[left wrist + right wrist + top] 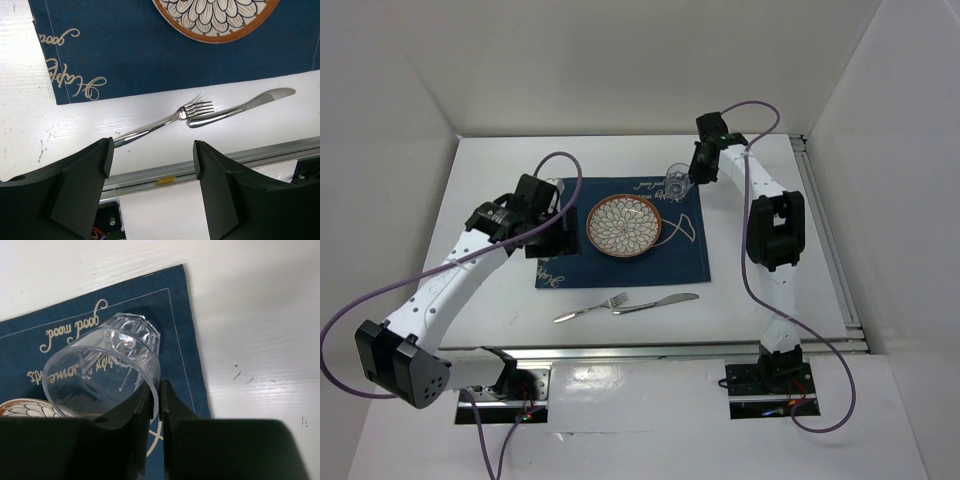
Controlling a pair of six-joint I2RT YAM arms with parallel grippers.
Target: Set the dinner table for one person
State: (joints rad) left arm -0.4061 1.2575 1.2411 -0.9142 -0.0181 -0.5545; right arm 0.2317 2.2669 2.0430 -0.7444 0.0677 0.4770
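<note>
The white dinner table [790,290] carries a navy placemat [685,262] with a patterned plate [623,226] on it. A fork [590,309] and a knife [658,303] lie on the table in front of the mat; both show in the left wrist view, fork [165,122], knife [240,108]. My left gripper [552,228] is open and empty over the mat's left side. My right gripper [692,172] is shut on the rim of a clear glass [107,367], one finger inside and one outside, at the mat's far right corner [177,315].
A metal rail [650,352] runs along the table's near edge, also in the left wrist view [260,152]. White walls enclose the table at the back and sides. Purple cables loop from both arms.
</note>
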